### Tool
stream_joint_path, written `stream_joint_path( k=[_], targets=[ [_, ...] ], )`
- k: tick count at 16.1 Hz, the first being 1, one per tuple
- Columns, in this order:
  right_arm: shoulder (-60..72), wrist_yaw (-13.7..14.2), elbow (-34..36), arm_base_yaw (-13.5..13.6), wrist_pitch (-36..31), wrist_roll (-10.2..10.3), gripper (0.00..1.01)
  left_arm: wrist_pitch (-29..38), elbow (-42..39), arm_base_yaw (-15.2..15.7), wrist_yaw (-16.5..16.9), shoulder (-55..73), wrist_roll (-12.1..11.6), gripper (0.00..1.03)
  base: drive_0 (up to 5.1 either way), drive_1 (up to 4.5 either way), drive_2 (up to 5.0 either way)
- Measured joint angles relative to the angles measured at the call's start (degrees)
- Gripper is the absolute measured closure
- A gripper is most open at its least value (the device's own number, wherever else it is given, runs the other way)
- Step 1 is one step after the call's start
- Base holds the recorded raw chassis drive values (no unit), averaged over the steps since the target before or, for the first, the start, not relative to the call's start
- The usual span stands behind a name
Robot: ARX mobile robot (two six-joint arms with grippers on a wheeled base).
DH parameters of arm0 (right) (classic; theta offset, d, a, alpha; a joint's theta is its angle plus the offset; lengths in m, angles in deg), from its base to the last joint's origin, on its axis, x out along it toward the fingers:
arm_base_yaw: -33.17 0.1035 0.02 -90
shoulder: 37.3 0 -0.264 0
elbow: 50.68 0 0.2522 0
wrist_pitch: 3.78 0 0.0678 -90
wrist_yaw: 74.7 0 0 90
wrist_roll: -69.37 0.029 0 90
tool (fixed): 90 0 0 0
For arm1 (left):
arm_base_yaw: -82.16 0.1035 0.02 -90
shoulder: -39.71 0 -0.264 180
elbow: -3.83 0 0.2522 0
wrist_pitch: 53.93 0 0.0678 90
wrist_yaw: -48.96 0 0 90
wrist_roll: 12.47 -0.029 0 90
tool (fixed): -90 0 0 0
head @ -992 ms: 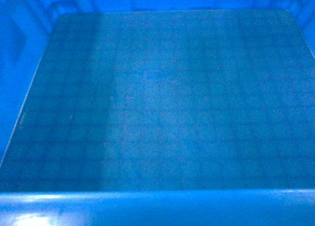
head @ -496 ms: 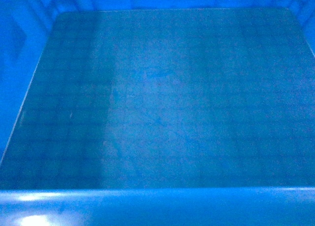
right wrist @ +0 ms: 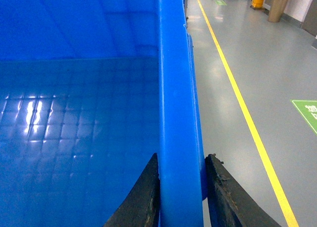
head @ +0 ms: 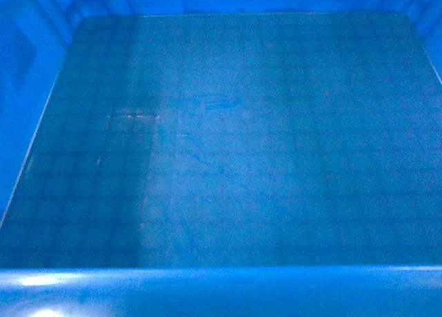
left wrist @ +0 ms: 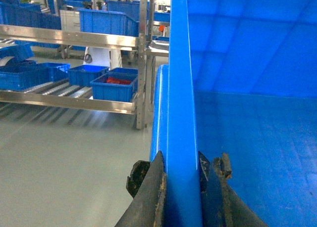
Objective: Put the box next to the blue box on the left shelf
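on the left, left gripper [left wrist: 181, 180] jaws pinch the left wall of the box [left wrist: 257, 138], one finger inside, one outside. beyond it, left shelf [left wrist: 74, 96] holds smaller blue crates [left wrist: 113, 86], close together. box floor fills the head view. right gripper [right wrist: 181, 187] jaws clamp the right wall; yellow floor line [right wrist: 242, 108] alongside.

No legible text anywhere (the green floor sign [right wrist: 306, 113] is cut off).
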Motion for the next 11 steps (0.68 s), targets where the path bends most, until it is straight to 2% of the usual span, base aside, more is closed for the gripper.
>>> stream_joint_path(
  k=[2, 4, 11],
  targets=[
    [0.0, 0.0, 0.0, 0.0, -0.1, 0.0, 0.81, 0.1, 0.0, 0.0, 0.0, 0.0, 0.0, 0.93, 0.0, 3.94, -3.9],
    [0.0, 0.2, 0.0, 0.0, 0.0, 0.0, 0.81, -0.2, 0.0, 0.0, 0.1, 0.2, 0.2, 0.93, -2.6, 5.11, -2.2],
    [0.0, 0.0, 0.0, 0.0, -0.2, 0.0, 0.81, 0.1, 0.0, 0.0, 0.0, 0.0, 0.1, 0.93, 0.0, 3.85, -3.9]
  ],
)
